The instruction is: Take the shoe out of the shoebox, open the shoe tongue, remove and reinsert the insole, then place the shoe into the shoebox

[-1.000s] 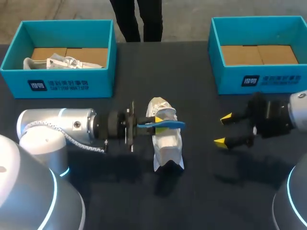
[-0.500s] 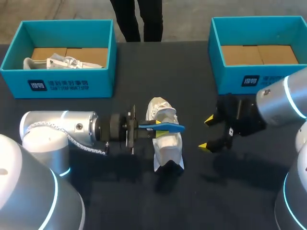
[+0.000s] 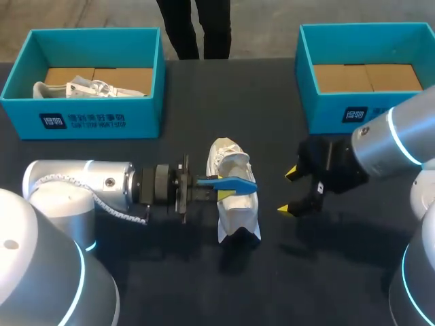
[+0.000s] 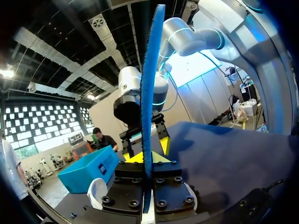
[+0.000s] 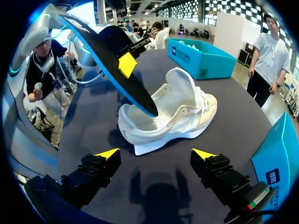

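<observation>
Shoe (image 3: 236, 207) stands mid-way on the bench (image 3: 204, 115) in the head view, with the left gripper (image 3: 223, 187) clamping a blue insole (image 3: 234, 181) over it. Left wrist view shows that insole edge-on in its grip. Right wrist view has the right gripper (image 5: 156, 156) spread wide, the shoe just ahead.

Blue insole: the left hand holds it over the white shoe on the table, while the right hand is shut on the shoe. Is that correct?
Not the right hand: it is open and apart from the shoe, as the right wrist view shows. The left hand does hold the blue insole over the white shoe on the table.
</observation>
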`<state>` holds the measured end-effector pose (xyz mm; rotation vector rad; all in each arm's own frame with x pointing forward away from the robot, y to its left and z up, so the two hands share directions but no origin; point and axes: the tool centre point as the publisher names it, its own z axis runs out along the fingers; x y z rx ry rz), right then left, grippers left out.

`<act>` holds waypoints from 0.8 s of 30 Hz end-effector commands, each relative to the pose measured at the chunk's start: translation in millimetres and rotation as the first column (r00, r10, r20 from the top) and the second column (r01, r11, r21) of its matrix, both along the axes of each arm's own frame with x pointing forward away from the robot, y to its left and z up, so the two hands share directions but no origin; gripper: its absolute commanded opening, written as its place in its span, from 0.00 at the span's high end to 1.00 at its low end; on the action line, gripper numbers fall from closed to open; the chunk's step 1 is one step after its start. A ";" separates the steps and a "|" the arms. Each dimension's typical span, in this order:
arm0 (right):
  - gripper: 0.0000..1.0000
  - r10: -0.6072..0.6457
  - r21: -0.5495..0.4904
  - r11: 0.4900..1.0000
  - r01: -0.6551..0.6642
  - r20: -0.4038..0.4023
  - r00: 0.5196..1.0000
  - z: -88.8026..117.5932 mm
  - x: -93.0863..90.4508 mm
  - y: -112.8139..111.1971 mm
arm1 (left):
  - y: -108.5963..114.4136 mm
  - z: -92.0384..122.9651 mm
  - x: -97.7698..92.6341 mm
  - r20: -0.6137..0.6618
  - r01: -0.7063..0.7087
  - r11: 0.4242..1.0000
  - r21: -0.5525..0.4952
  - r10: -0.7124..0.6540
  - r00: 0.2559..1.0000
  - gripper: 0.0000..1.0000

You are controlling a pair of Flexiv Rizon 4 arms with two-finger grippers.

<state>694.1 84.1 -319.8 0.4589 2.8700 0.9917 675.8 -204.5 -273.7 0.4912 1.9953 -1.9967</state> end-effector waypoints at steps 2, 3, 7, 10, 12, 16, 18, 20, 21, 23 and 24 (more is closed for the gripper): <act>0.00 0.002 -0.002 1.000 -0.002 -0.003 1.000 -2.6 3.1 2.8 | -0.3 -2.6 -4.0 0.003 -0.006 1.000 0.007 0.006 1.000 1.00; 0.00 0.001 -0.001 1.000 -0.001 -0.004 1.000 -3.0 3.2 2.5 | -0.2 -2.9 -4.0 0.002 -0.007 1.000 0.008 0.007 1.000 1.00; 0.00 0.000 0.001 1.000 0.000 -0.007 1.000 -5.5 2.5 1.5 | 1.4 -5.5 -3.8 0.007 -0.011 1.000 0.015 0.011 1.000 1.00; 0.00 0.002 0.000 1.000 -0.002 -0.010 1.000 -7.5 1.5 1.2 | 3.0 -8.5 -2.7 0.013 -0.015 1.000 0.026 0.015 1.000 1.00; 0.00 0.004 0.001 1.000 -0.004 -0.013 1.000 -8.5 1.2 1.0 | 3.0 -10.0 -2.2 0.013 -0.017 0.999 0.027 0.017 1.000 1.00; 0.00 0.008 0.000 1.000 -0.008 -0.014 1.000 -9.0 1.0 1.0 | 2.2 -15.1 -0.8 0.014 -0.023 0.999 0.036 0.022 1.000 1.00; 0.00 0.010 0.000 1.000 -0.010 -0.014 1.000 -9.2 0.9 1.1 | 1.7 -17.4 0.5 0.013 -0.026 0.999 0.039 0.025 1.000 1.00; 0.00 0.011 -0.001 1.000 -0.011 -0.015 1.000 -10.0 0.9 1.1 | 1.3 -20.1 2.2 0.014 -0.028 0.999 0.042 0.028 1.000 1.00; 0.00 0.011 0.000 1.000 -0.011 -0.016 1.000 -10.4 0.9 0.9 | 1.2 -22.2 3.2 0.011 -0.031 0.998 0.049 0.031 0.999 1.00; 0.00 0.012 0.000 1.000 -0.012 -0.015 1.000 -10.6 0.9 0.8 | 1.2 -25.7 5.3 0.018 -0.036 0.998 0.050 0.035 0.999 1.00; 0.00 0.013 0.000 1.000 -0.013 -0.015 1.000 -10.9 0.9 0.7 | 1.0 -27.4 6.2 0.017 -0.037 0.998 0.051 0.036 0.999 1.00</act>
